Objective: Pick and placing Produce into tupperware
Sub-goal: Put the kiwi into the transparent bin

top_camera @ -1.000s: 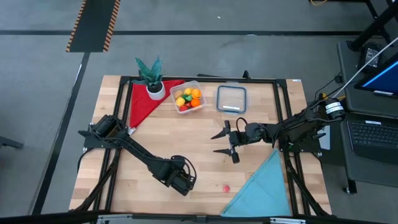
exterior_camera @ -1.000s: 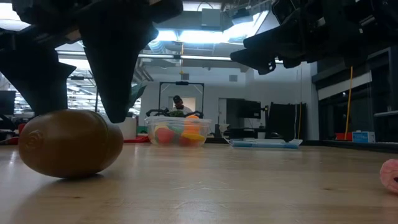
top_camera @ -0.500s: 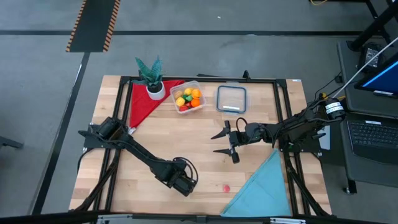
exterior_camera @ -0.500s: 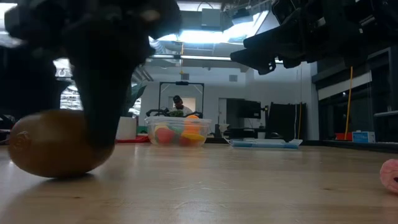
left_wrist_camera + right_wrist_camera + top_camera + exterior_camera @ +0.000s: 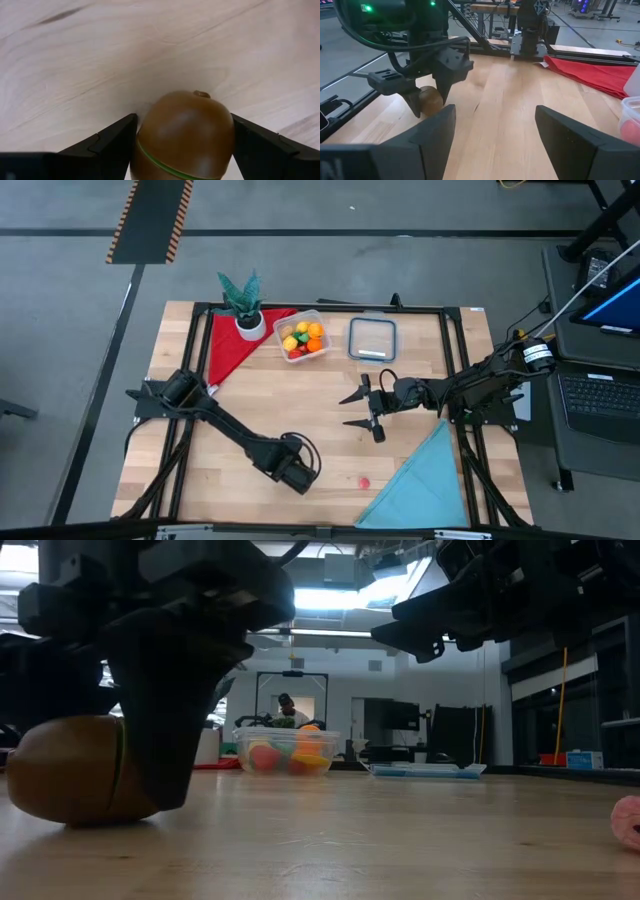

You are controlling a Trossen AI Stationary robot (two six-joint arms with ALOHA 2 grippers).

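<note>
- Tupperware (image 5: 304, 337) in the high view sat at the table's far edge, holding orange, yellow, green and red produce; right gripper (image 5: 360, 410) hung spread, empty, mid-table.
- Low view: left gripper (image 5: 130, 730) straddled the brown fruit (image 5: 65, 770) on the wood.
- Left wrist view: fingers (image 5: 112, 142) flanked it unclenched; a green band crossed the fruit. No readable writing.
</note>
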